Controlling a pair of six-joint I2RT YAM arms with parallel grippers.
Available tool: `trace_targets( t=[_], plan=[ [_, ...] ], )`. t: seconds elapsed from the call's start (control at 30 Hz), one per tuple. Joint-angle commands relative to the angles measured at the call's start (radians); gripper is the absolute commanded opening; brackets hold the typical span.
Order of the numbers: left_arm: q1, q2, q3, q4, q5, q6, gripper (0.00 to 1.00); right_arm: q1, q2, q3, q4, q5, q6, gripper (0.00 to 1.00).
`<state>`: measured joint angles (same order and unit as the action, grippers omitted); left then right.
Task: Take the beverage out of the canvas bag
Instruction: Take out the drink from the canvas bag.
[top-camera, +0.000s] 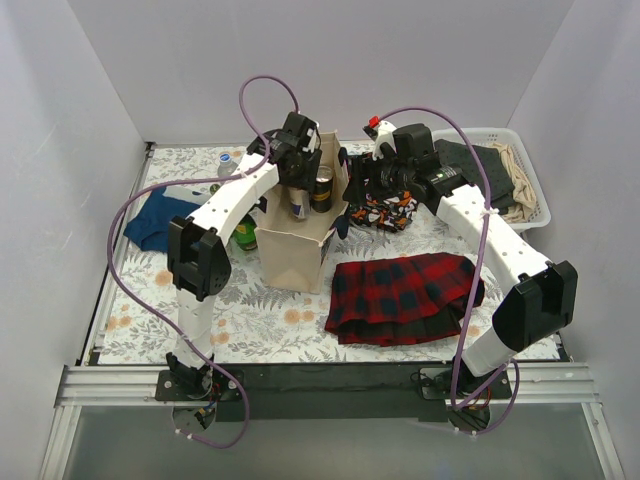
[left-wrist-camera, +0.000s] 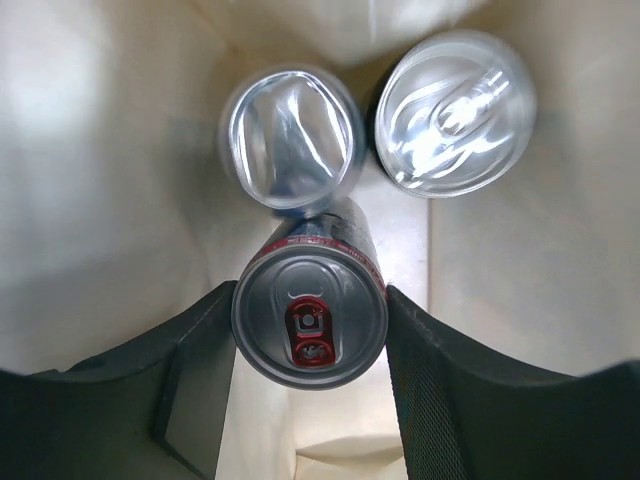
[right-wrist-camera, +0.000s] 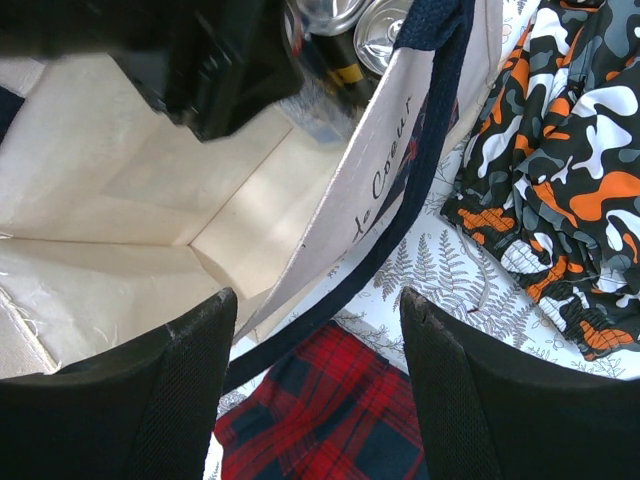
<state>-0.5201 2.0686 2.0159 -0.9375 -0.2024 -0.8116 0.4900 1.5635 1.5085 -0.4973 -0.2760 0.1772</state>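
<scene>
Left wrist view: at lower centre, the left gripper (left-wrist-camera: 310, 300) clamps the red-tab can (left-wrist-camera: 310, 335) inside the canvas bag (left-wrist-camera: 100, 180). The right gripper (right-wrist-camera: 315, 310) is open, with nothing between its fingers.

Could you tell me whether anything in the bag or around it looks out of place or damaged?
Nothing stands out. The canvas bag stands upright with three cans standing inside: a red-tabbed can and two silver-topped cans. No spill shows, though one lid is too blurred to check for dents.
</scene>
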Motion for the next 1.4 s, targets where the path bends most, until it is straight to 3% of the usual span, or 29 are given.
trace_targets(
  t=[0.0,0.53,1.37],
  plan=[
    [0.003,-0.074,0.124,-0.023,-0.018,0.020,0.00,-0.008,-0.046,-0.007,0.019,-0.009,-0.004,0.72],
    [0.002,-0.168,0.155,-0.058,-0.051,-0.006,0.00,-0.007,-0.106,-0.045,0.020,-0.019,0.021,0.72],
    [0.000,-0.424,0.064,0.020,-0.005,-0.043,0.00,-0.007,-0.227,-0.090,0.032,-0.022,0.070,0.72]
  ],
)
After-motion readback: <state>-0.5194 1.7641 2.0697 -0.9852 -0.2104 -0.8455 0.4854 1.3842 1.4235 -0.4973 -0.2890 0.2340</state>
